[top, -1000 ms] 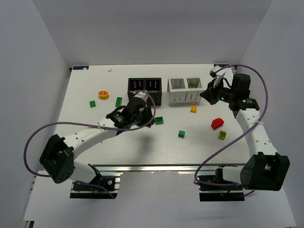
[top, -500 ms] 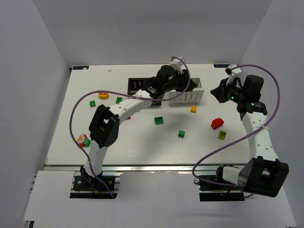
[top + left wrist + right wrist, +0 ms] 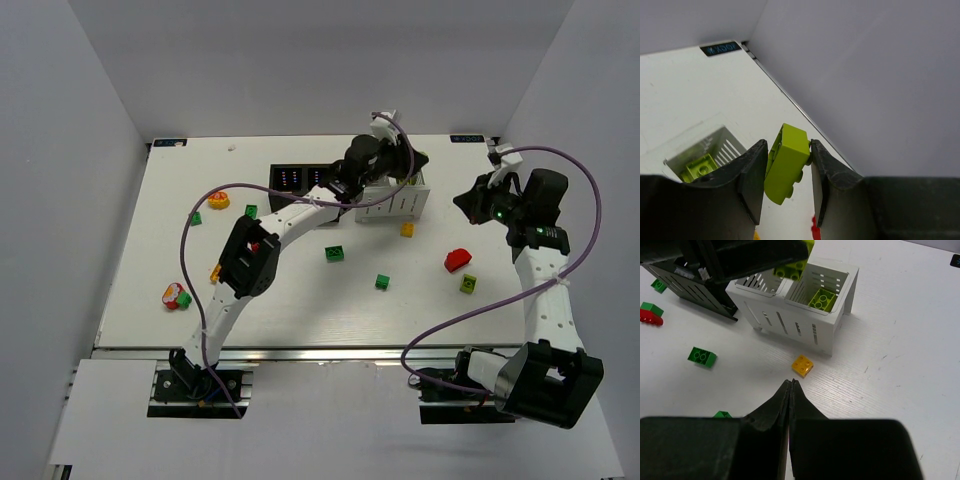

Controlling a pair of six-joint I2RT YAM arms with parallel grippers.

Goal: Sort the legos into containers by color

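My left gripper (image 3: 787, 172) is shut on a lime lego (image 3: 786, 162) and holds it above the right end of the white container (image 3: 395, 206). In the top view the left gripper (image 3: 416, 160) is over that container's right compartment, where another lime lego (image 3: 822, 297) lies. The black container (image 3: 303, 179) stands left of the white one. My right gripper (image 3: 791, 383) is shut and empty. It hovers over the table to the right of a yellow lego (image 3: 803, 365), right of the white container (image 3: 805, 327). In the top view the right gripper (image 3: 467, 204) is well off the table.
Loose legos lie on the table: a red one (image 3: 458, 260), a lime one (image 3: 468, 284), green ones (image 3: 382, 282) (image 3: 334, 253) (image 3: 195, 217), an orange-yellow round one (image 3: 218, 199) and a small cluster (image 3: 175, 296) at the left front. Walls close in left, right and back.
My left arm has swung from the middle of the table up and right to above the white container, carrying the lime lego. My right gripper has drawn back to the right.
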